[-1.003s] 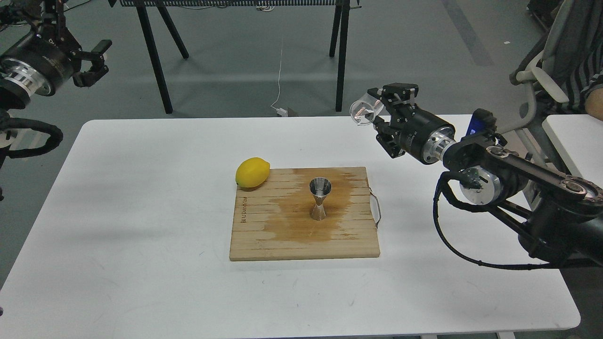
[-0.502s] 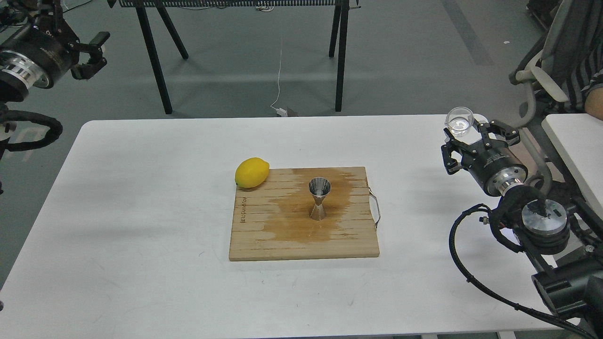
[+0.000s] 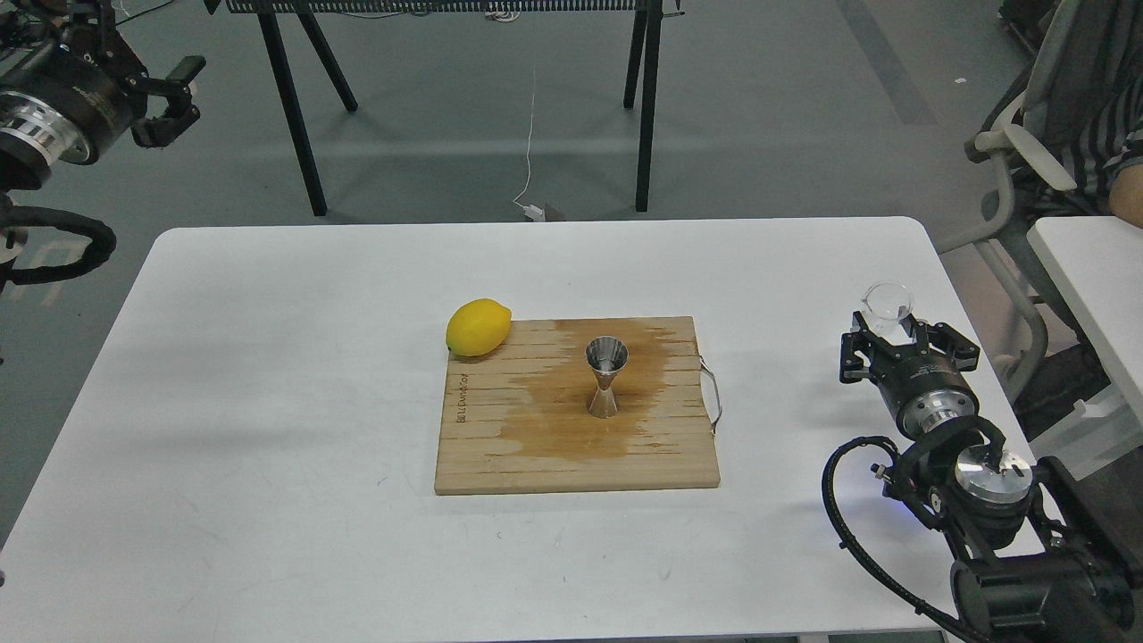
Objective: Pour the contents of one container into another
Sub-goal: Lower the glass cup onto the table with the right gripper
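Observation:
The steel jigger (image 3: 607, 376) stands upright in the middle of the wooden board (image 3: 500, 455), on a dark wet patch. Near the table's right edge the clear glass cup (image 3: 887, 300) is upright at the tip of my right gripper (image 3: 889, 326), whose fingers are shut on its lower part. It is well to the right of the jigger and the board. Whether the cup touches the table I cannot tell. My left gripper (image 3: 170, 96) hangs high beyond the table's far left corner, open with nothing in it.
A yellow lemon (image 3: 479, 327) rests at the board's far left corner. The board has a metal handle (image 3: 713, 393) on its right side. A white table (image 3: 268, 357) carries it all. A chair and a seated person (image 3: 1089, 107) are off the right side.
My right arm swung the glass cup from above the far side of the board to the right and down to the table's right edge, turning it upright. The left gripper rose slightly.

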Controlling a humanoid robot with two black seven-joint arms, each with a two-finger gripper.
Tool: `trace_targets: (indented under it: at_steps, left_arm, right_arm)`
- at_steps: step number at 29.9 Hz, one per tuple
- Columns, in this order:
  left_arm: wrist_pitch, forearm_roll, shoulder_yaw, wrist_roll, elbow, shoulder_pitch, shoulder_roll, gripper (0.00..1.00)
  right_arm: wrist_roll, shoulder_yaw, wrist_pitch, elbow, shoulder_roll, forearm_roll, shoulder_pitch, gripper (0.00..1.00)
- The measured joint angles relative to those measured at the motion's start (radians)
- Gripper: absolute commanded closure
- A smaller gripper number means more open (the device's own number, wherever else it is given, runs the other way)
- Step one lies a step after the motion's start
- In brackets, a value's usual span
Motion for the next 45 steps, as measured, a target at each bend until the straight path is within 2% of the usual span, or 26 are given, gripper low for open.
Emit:
trace_targets:
  at_steps: [6,23,36,45]
  left_arm:
    - [0.006,0.000,-0.001,0.000,0.000,0.000,-0.001,0.00]
    - [0.009,0.000,0.001,0.001,0.000,-0.003,-0.005,0.00]
    - [0.008,0.000,0.001,0.002,0.000,-0.008,-0.001,0.00]
    - [0.008,0.000,0.001,0.003,0.000,-0.011,0.000,0.00]
  right_arm:
    - [0.013,0.004,0.033,-0.063,0.008,0.057,-0.019,0.86]
    - [0.027,0.006,0.025,-0.161,0.039,0.089,-0.017,0.86]
    - [0.027,0.000,0.027,-0.168,0.053,0.099,-0.017,0.69]
    - [0.028,-0.005,0.031,-0.167,0.054,0.099,-0.019,0.61]
